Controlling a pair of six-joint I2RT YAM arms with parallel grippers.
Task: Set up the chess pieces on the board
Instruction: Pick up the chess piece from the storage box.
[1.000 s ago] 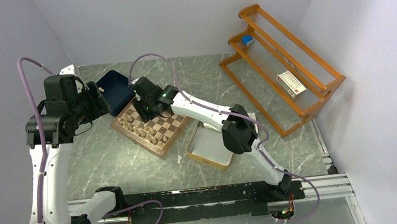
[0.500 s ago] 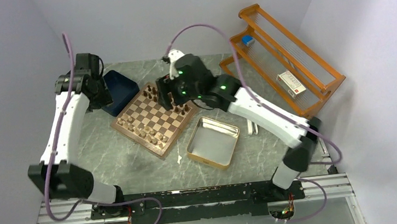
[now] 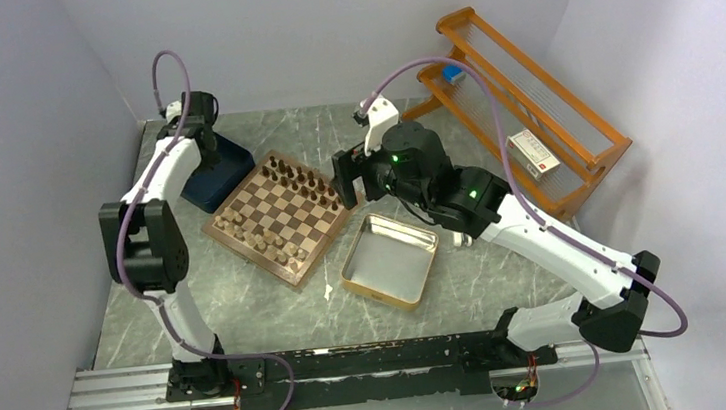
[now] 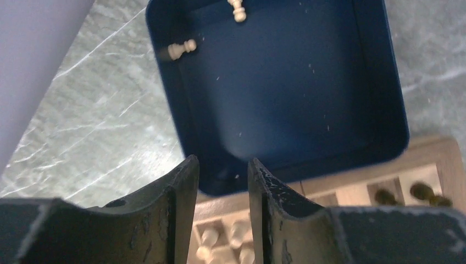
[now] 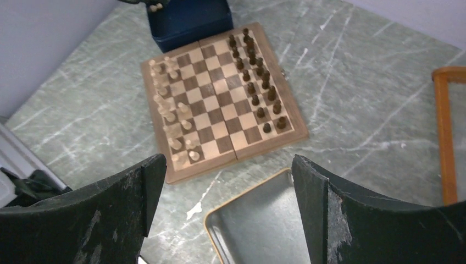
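Two pale chess pieces (image 4: 181, 49) are lying in the navy tray (image 4: 286, 82), one against the wall on the left of the left wrist view and one at the top edge of that view. I am seeing the left fingers (image 4: 184, 190) hovering above the near end of this tray. They are standing a little apart with nothing between them. Both loose pieces are lying well ahead of the tips, and neither is being touched.

The board (image 5: 217, 118) is sitting on the marbled surface (image 5: 351, 99), with the navy tray just beside one corner and the silver tin (image 5: 258, 231) near the opposite side. Dark chessmen (image 5: 255, 71) are standing in two rows along the board's far-right side. Pale chessmen (image 5: 167, 104) are standing along the opposite side in less even order.

I am reading the right fingers (image 5: 145, 181) as spread wide and gripping nothing. They are hanging high over the surface by the board's right corner. Through the right wrist camera the whole board is showing beyond and between the tips, and the tin's rim is lying just below them. No chessman is touching either finger. An orange rack (image 3: 516, 110) is standing at the far right, well apart from the board.
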